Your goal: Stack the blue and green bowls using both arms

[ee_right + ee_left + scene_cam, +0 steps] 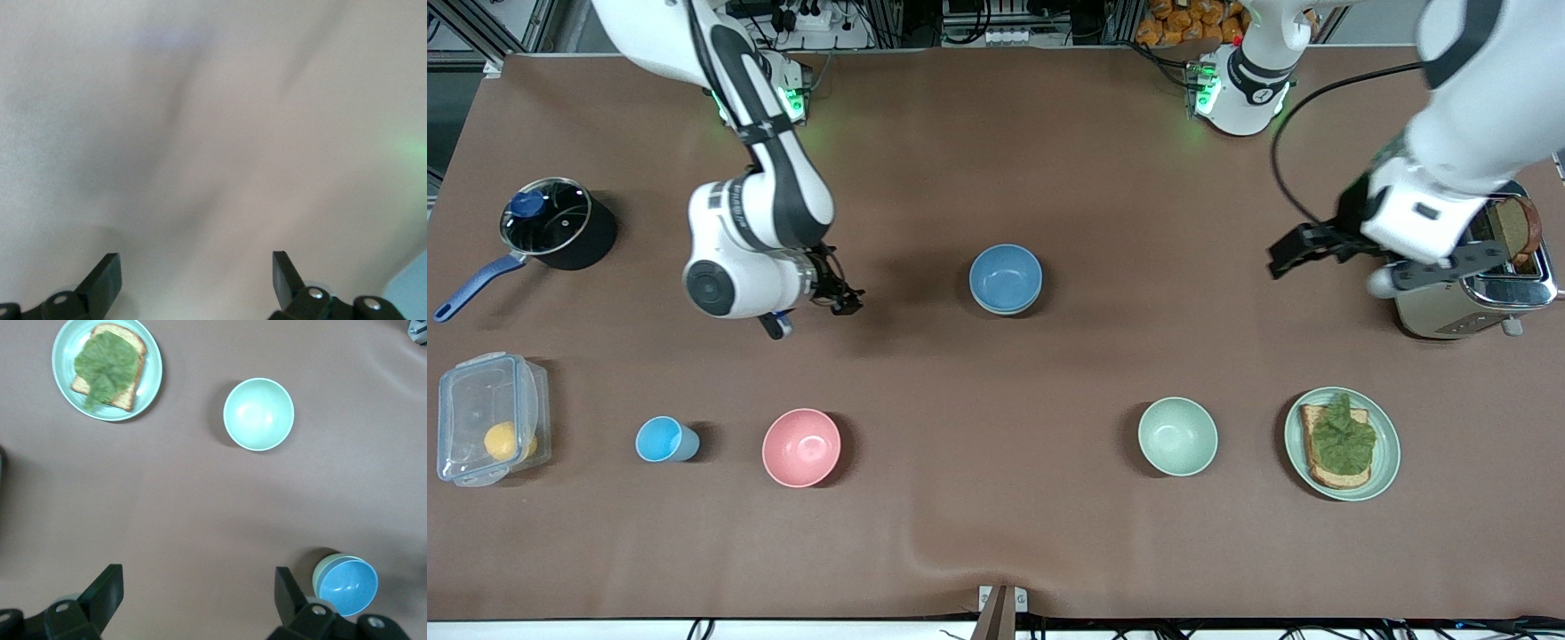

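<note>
The blue bowl [1005,277] stands mid-table, nested in a pale green bowl whose rim [321,572] shows beside it in the left wrist view, where the blue bowl [348,587] is seen too. A second green bowl [1177,436] [258,413] stands alone, nearer to the front camera. My left gripper [1286,252] [199,581] hangs open and empty over bare table beside the toaster. Over the table between the pot and the blue bowl, my right gripper [845,299] [197,263] is open with nothing in it.
A toaster [1480,289] holding bread sits at the left arm's end. A green plate [1385,462] with toast and lettuce lies near the lone green bowl. Pink bowl [801,447], light-blue cup [663,439], clear box [487,418] and pot [551,222] are toward the right arm's end.
</note>
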Motion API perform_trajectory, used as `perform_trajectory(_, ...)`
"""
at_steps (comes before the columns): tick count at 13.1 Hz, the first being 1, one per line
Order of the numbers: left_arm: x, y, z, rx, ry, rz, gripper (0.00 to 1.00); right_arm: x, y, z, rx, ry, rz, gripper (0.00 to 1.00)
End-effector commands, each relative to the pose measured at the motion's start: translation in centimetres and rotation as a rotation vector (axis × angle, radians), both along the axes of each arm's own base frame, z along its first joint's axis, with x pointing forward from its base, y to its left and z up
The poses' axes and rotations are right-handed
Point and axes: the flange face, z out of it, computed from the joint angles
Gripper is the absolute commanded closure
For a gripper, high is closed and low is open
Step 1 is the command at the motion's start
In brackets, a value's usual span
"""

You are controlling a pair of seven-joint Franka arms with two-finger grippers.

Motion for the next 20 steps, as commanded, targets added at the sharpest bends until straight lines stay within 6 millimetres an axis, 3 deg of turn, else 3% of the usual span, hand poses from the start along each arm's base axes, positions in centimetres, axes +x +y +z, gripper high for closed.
perform_trajectory(1, 0.3, 1.4, 1.9, 0.041, -0.014, -0.076, 0.0, 0.2, -2.5, 2.5, 0.014, 0.014, 0.015, 0.0)
perform_trajectory(2, 0.4, 2.1, 2.0, 0.075, -0.016, -0.084, 0.0, 0.7, -3.9, 3.3, -0.002, 0.016, 0.038, 0.0)
perform_trajectory(4, 0.6, 4.1, 4.0, 0.083, -0.02, -0.115, 0.0, 1.7, -7.6, 5.1, -0.018, 0.02, 0.093, 0.0)
perform_trajectory(8, 0.3, 5.3, 5.4, 0.081, 0.009, -0.128, 0.0, 3.8, -16.3, 8.6, 0.114, -0.02, 0.144, 0.0)
perform_trajectory(11, 0.1, 5.6, 5.4, 0.084, 0.026, -0.14, 0.0, 4.1, -22.3, 12.8, 0.087, -0.113, 0.28, 0.0)
perform_trajectory(13, -0.2, 5.8, 5.8, 0.089, 0.018, -0.15, 0.0, 4.2, -24.6, 15.8, 0.091, -0.186, 0.356, 0.0)
perform_trajectory(17, -0.4, 7.1, 6.1, 0.088, 0.014, -0.128, 0.0, 3.0, -27.1, 23.1, 0.174, -0.381, 0.597, 0.0)
perform_trajectory(18, -0.4, 7.1, 6.2, 0.09, 0.013, -0.127, 0.0, 2.7, -27.2, 24.2, 0.189, -0.414, 0.688, 0.0)
perform_trajectory(20, -0.3, 6.9, 6.1, 0.089, 0.014, -0.128, 0.0, 1.9, -25.1, 27.3, 0.139, -0.453, 0.761, 0.0)
